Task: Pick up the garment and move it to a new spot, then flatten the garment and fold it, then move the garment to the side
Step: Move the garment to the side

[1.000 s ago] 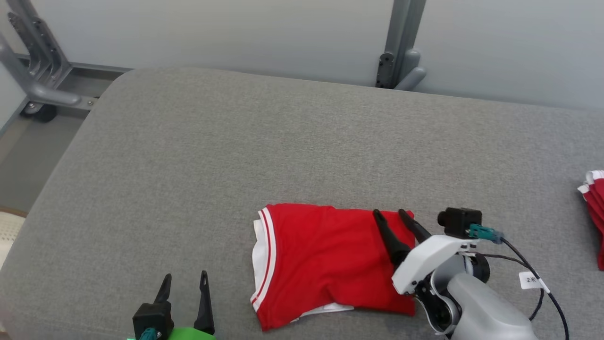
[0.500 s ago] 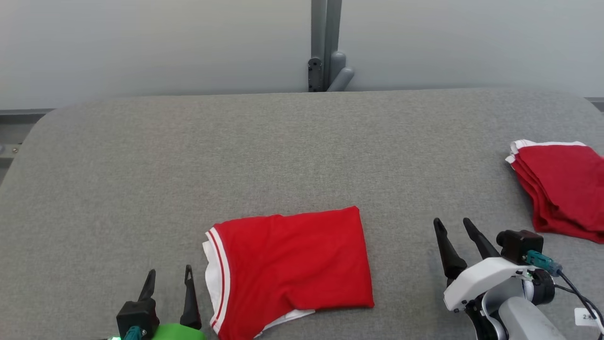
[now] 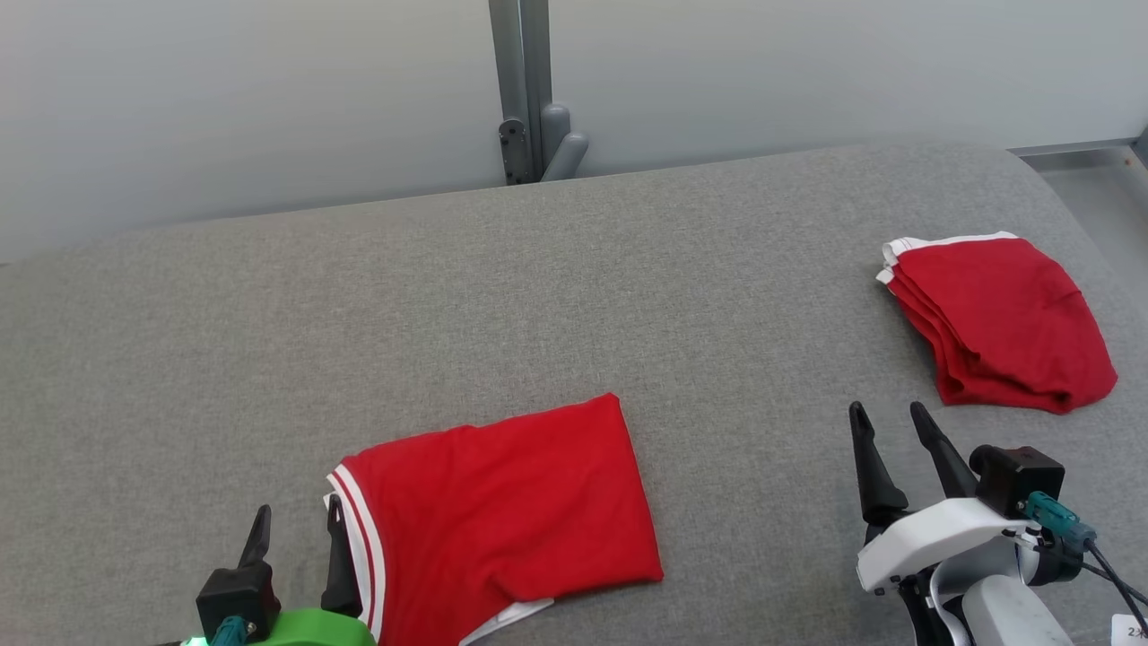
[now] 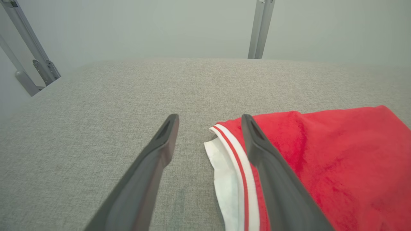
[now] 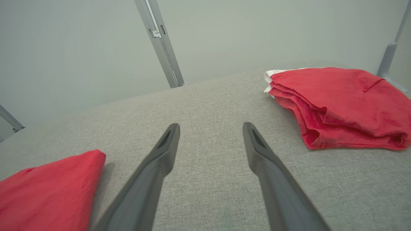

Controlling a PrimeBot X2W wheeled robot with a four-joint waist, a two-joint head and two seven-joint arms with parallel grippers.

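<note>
A grey fabric-covered bench (image 3: 628, 296) spans the scene. Toward its far right rests a pile of folded red clothes (image 3: 995, 323) with white trim at one end. Beyond the bench's far edge, a grey metal post (image 3: 525, 90) stands upright against a pale wall (image 3: 224, 108).

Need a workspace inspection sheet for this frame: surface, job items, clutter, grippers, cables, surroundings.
Surface: grey fabric tabletop, smooth.
Job's things: folded red garment, white-striped hem, front left; stack of folded red garments, far right.
Clutter: nothing seen.
Grippers: left gripper open, empty, at the striped hem, contact unclear; right gripper open, empty, over bare fabric.
Cables: black cable with teal plug at right wrist, off the cloth.
Surroundings: pale wall panels, grey metal post behind.
</note>
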